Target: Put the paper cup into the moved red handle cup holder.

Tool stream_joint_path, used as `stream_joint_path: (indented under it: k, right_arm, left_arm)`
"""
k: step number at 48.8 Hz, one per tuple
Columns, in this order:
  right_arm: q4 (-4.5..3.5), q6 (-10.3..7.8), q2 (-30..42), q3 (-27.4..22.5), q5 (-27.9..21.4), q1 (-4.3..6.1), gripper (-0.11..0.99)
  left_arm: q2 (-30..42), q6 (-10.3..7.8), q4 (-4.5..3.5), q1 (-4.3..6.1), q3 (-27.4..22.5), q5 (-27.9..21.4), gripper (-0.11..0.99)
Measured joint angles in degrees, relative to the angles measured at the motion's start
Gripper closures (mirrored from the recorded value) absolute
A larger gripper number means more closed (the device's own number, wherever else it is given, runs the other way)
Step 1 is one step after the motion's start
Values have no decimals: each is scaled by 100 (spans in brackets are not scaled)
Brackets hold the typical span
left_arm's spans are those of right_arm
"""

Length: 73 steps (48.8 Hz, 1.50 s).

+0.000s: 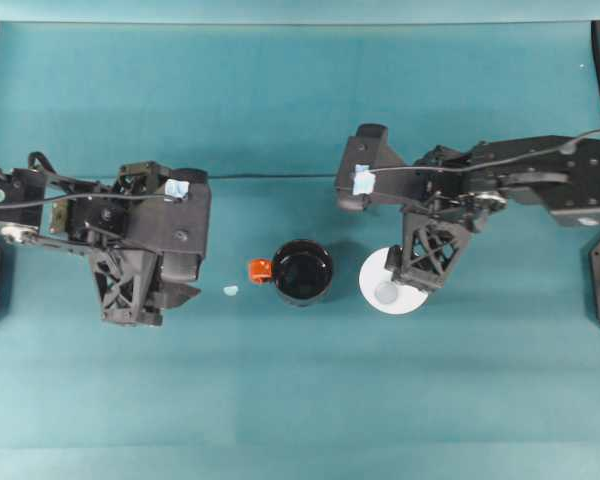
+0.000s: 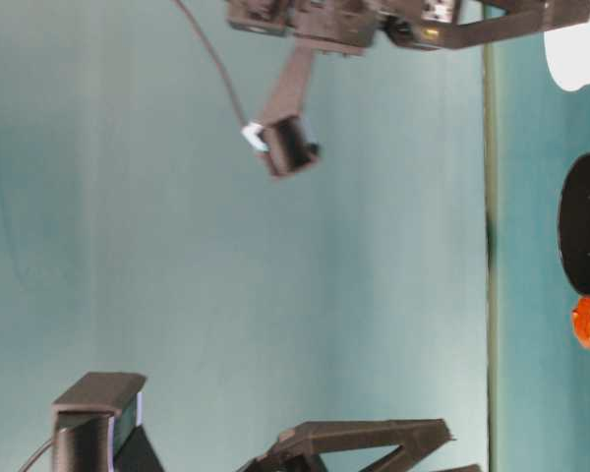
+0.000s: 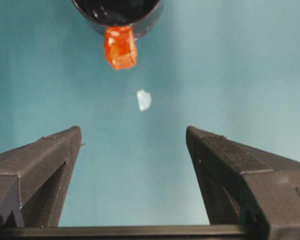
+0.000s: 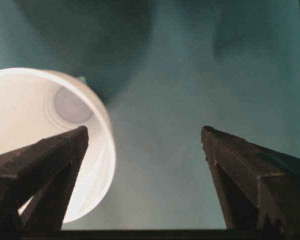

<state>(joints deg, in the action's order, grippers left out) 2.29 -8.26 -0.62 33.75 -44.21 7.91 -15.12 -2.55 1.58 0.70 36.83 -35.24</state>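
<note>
Black right gripper (image 4: 145, 185) spread open, one finger over white paper cup (image 4: 50, 145), lining up a rim grasp | glossy black red-handled cup holder (image 1: 302, 271) alongside, upright to receive | left gripper (image 3: 132, 172) open, idle.

Teal table top (image 1: 300, 400), matching teal backdrop wall (image 2: 177, 246), soft even light

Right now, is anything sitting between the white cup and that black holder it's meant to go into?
Nothing visible: only bare table separates the paper cup from the red handle cup holder. The right hand is over the cup.
</note>
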Motion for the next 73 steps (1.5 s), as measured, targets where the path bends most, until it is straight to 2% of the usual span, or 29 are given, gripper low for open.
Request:
stream_joint_path:
  k: [3,9,14,17,21,30,33,37,44,53,59,63,73]
  right_arm:
    - [18,0,79,9,18,0,-5]
    - [114,-9,202,18,62,0,-5]
    - [132,-9,229,18,141,-9,-3]
    - [123,-9,229,18,193,-9,2]
    - [132,-9,220,18,229,-9,19]
    - [158,0,229,53,237,-35,71]
    - [158,-9,229,62,246,-35,83]
    - [176,0,220,62,237,-35,93]
    - [281,-9,202,53,246,-70,97]
    - [352,0,202,53,229,-70,97]
    - [413,-9,185,-9,18,-70,98]
    - [396,-9,149,-105,-272,-70,98]
    - [396,0,-229,-642,-1055,9,98]
  left_arm:
    - [18,9,0,0,0,0,-1]
    - [44,18,0,0,-9,9,-1]
    - [70,18,0,-9,0,9,-1]
    - [79,18,0,-9,0,9,-1]
    - [88,18,0,0,0,9,-1]
    - [97,18,0,0,-9,9,-1]
    - [105,18,0,0,0,18,-1]
    - [105,18,0,-9,0,26,-1]
    - [132,18,0,0,0,105,-1]
    - [141,18,0,-9,0,176,-1]
    - [141,26,0,-9,0,185,-1]
    - [141,26,0,-9,0,185,-1]
    - [141,26,0,-9,0,185,-1]
